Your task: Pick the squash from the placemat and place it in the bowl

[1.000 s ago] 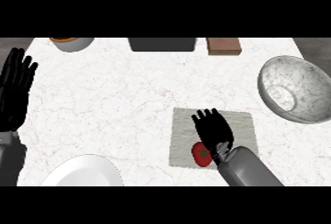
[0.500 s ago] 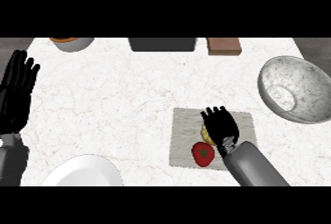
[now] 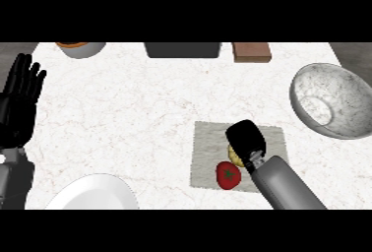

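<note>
Squash (image 3: pixel 235 155) lies on the placemat (image 3: pixel 209 147), right hand (image 3: pixel 245 139) curled over it.

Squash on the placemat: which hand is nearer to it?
Right. The right hand is over the placemat, directly above the yellow squash and covering most of it. The left hand rests open at the counter's far left edge, well away.

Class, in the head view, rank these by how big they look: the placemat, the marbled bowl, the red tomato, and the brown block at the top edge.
1. placemat and bowl: too alike to rank
2. brown block
3. tomato, barely smaller
</note>
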